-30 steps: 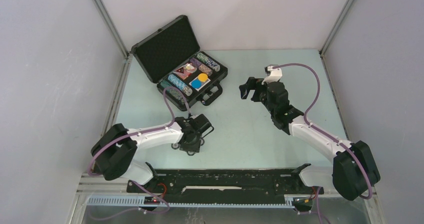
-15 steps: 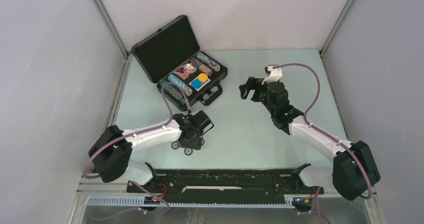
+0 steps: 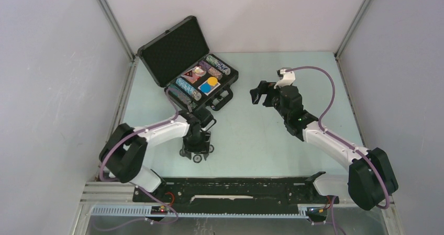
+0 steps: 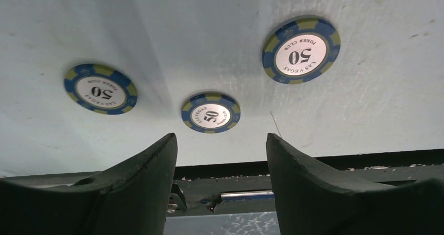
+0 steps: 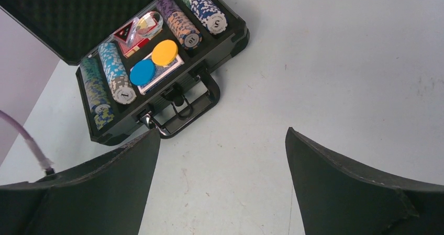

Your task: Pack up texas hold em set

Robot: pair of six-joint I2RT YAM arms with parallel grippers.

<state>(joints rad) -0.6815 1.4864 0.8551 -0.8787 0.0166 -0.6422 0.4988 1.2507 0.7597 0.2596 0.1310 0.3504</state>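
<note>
Arms (image 3: 157, 135): white links, blk joints, purple cables (image 5: 25, 140). L gripper (image 4: 221, 141), R gripper (image 5: 222, 132): blk.

Three blue chips (image 4: 211, 112) each read "50" (with "LAS VEGAS POKER CLUB" around it).

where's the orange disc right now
In the right wrist view, the orange disc lies inside the open case, beside the blue disc, near the handle.

The left arm (image 3: 157, 133) has swung its forearm up toward the briefcase (image 3: 173, 54), and its elbow has drawn in. The left hand (image 4: 220, 143) has turned slightly and points down over the loose chips (image 4: 211, 112) on the worktop (image 4: 209, 25). Its fingers (image 4: 152, 167) have spread wider apart.
</note>
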